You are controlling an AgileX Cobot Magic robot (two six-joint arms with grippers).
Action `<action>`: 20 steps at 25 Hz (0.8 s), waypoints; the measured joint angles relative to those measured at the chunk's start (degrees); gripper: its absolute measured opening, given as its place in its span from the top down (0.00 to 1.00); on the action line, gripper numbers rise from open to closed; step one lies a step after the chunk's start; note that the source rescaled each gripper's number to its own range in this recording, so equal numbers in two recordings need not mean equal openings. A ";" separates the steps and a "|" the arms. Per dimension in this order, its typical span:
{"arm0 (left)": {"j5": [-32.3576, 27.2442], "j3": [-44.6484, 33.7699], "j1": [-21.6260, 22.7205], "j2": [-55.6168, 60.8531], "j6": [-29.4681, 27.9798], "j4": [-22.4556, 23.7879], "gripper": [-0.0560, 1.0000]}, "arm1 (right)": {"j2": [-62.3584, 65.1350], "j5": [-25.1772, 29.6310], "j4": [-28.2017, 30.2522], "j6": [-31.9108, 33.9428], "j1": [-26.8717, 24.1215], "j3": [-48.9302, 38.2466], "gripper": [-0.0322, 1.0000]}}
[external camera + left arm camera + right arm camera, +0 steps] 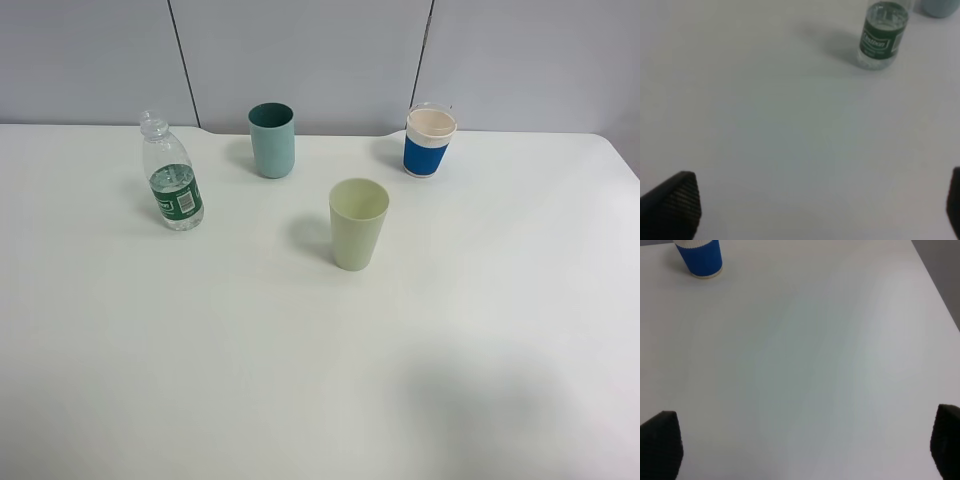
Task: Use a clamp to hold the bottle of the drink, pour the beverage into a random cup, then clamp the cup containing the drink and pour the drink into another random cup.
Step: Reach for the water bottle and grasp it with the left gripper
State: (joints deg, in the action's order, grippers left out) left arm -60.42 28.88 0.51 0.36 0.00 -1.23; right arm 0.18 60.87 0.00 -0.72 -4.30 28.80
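Note:
The clear ribbed bottle (172,186) with a dark green label stands upright at the left of the white table, with clear liquid in its lower part; it also shows in the left wrist view (883,34). The pale yellow-green tapered cup (358,223) stands near the middle. The teal straight-sided cup (272,139) stands behind, between bottle and yellow-green cup. Neither arm shows in the exterior high view. My left gripper (815,205) is open over bare table, well short of the bottle. My right gripper (805,445) is open too, with nothing between its fingers.
A white cup with a blue band (430,141) stands at the back right, seen also in the right wrist view (700,257). The table's (320,380) right edge (940,295) runs close by, and a grey panelled wall closes the back.

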 joint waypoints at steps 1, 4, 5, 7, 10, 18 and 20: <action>0.00 0.00 0.00 0.00 0.00 0.00 0.00 | 0.00 0.00 0.00 0.00 0.00 0.00 0.00; 0.00 0.00 0.00 0.00 0.00 0.00 0.00 | 0.00 0.00 0.00 0.00 0.00 0.00 0.00; 0.00 0.00 0.00 0.00 0.00 0.00 0.00 | 0.00 0.00 0.00 0.00 0.00 0.00 0.00; 0.00 0.00 0.00 0.00 0.00 0.00 0.00 | 0.00 0.00 0.00 0.00 0.00 0.00 0.00; 0.00 0.00 0.00 0.00 0.00 0.00 0.00 | 0.00 0.00 0.00 0.00 0.00 0.00 0.00; 0.00 0.00 0.00 0.00 0.00 0.00 0.00 | 0.00 0.00 0.00 0.00 0.00 0.00 0.00; 0.00 0.00 0.00 0.00 0.00 0.00 0.00 | 0.00 0.00 0.00 0.00 0.00 0.00 0.00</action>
State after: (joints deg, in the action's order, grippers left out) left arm -60.42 28.88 0.51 0.36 0.00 -1.23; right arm 0.18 60.87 0.00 -0.72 -4.30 28.80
